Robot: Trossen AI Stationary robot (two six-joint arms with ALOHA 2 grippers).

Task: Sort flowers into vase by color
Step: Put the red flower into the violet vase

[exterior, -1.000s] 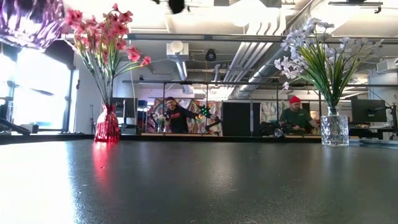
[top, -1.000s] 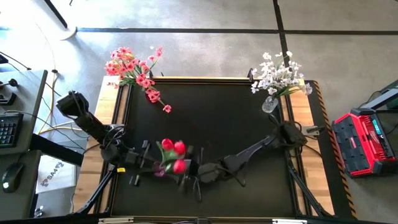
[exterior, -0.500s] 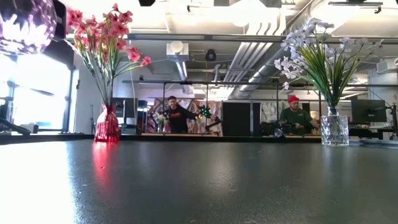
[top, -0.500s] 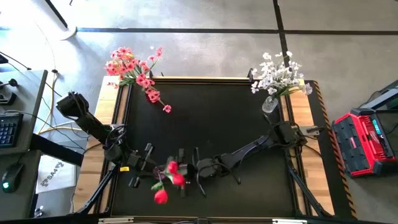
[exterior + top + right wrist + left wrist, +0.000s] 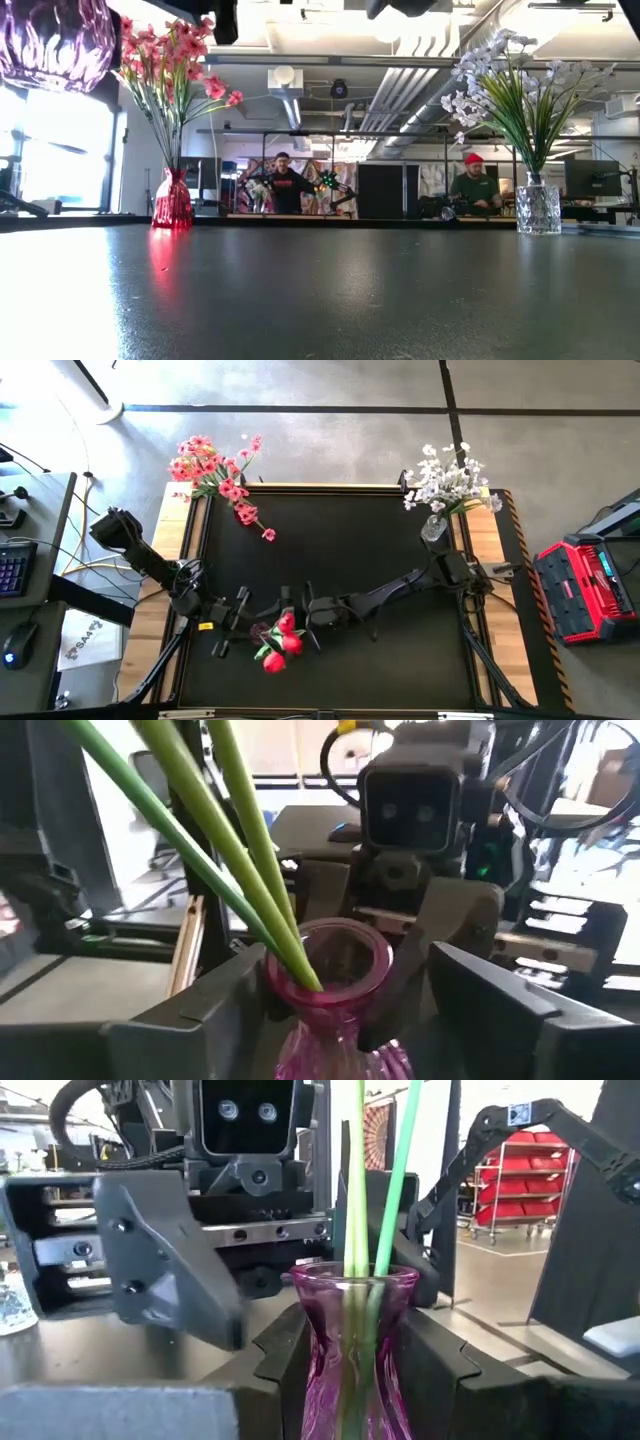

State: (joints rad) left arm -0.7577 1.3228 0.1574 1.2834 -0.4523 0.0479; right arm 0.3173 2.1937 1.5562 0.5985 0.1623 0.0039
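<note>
Left to right: pink flowers (image 5: 215,472) fill a red vase (image 5: 172,201) at the table's (image 5: 340,550) far left corner. Near the front edge, the left gripper (image 5: 243,622) clamps a purple vase (image 5: 352,1350) aloft; its red tulip buds (image 5: 278,645) lean forward, stems (image 5: 368,1175) rising from the neck. The right gripper (image 5: 298,610), jaws wide and empty, faces the vase closely. White flowers (image 5: 446,480) occupy a clear vase (image 5: 538,208) well clear, far right.
</note>
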